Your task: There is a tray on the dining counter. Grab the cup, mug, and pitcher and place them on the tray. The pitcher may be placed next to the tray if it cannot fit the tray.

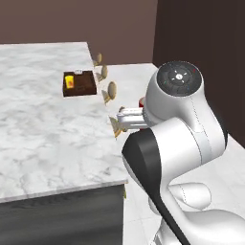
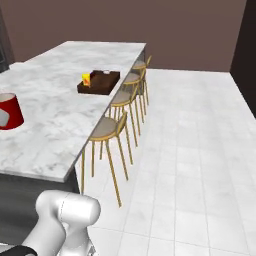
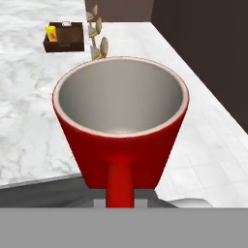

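A glossy red mug (image 3: 121, 121) with a pale inside fills the hand view, its handle turned toward the camera. My gripper (image 3: 120, 201) is shut on that handle and carries the mug upright in the air. In the right base view the mug (image 2: 9, 111) hangs at the left edge over the dining counter (image 2: 55, 125). A sliver of the mug (image 1: 141, 101) peeks out behind my arm. Far along the counter stands the dark wooden tray (image 1: 81, 85) (image 2: 100, 84) (image 3: 65, 41), and the yellow cup (image 1: 70, 81) (image 2: 86, 80) (image 3: 51, 33) stands in it. The pitcher is out of view.
A row of gold-legged stools (image 2: 107, 127) (image 1: 111, 91) lines the counter's overhanging edge. White tiled floor (image 2: 190, 150) spreads to the right, and dark walls close off the back. My own arm (image 1: 177, 124) blocks much of the left base view.
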Motion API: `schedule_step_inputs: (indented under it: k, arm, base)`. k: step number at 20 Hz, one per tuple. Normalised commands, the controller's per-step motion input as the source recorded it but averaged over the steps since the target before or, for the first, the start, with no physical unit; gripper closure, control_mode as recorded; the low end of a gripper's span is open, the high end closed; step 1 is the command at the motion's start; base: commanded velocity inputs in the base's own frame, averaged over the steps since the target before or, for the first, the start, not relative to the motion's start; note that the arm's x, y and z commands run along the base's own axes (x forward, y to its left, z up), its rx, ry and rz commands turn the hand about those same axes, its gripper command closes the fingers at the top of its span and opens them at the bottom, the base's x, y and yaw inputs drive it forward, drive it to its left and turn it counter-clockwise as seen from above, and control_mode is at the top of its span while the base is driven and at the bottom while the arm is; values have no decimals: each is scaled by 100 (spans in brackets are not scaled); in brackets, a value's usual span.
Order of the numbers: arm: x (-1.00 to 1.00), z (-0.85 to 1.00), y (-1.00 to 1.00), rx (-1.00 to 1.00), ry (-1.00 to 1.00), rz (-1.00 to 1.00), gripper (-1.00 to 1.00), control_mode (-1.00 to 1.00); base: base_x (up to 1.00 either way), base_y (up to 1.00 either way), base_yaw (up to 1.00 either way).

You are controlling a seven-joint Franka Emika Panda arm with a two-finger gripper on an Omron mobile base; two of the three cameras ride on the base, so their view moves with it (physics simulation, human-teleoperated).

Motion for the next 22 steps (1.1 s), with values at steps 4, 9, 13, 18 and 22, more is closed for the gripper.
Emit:
schedule_step_inputs:
  k: [4, 9, 13, 18, 22]
  arm:
    - [0, 0, 0, 0, 0, 0, 100, 100]
    - [0, 0, 0, 0, 0, 0, 100, 100]
    - [0, 0, 0, 0, 0, 0, 100, 100]
    - [0, 0, 0, 0, 0, 0, 100, 100]
    - [0, 0, 0, 0, 0, 0, 100, 100]
  base:
    - [45, -100, 17]
    - [47, -100, 23]
    - [56, -100, 30]
    - [61, -90, 39]
    - [61, -74, 45]
